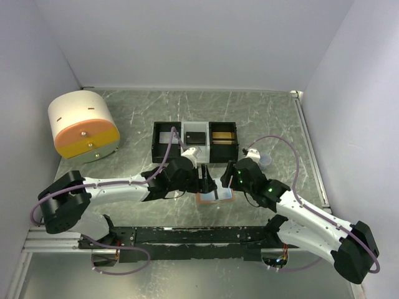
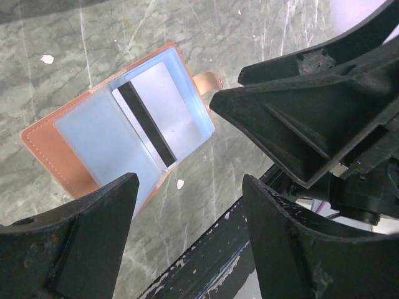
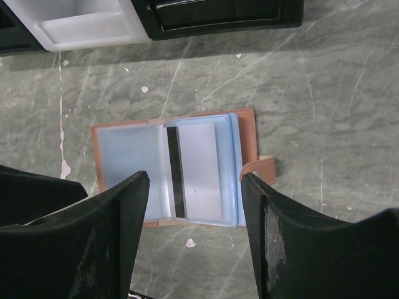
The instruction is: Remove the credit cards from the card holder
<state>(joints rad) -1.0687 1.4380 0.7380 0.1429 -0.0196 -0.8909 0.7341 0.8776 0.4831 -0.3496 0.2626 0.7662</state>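
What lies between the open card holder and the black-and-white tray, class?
Only a bare stretch of green table with a few small white flecks; nothing else separates the card holder from the tray. The right wrist view shows it.

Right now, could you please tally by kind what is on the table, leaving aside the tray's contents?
Card holder: 1
Card showing inside it: 1
Three-compartment tray: 1
Round white-and-orange container: 1
Small pale round item: 1
Total: 5
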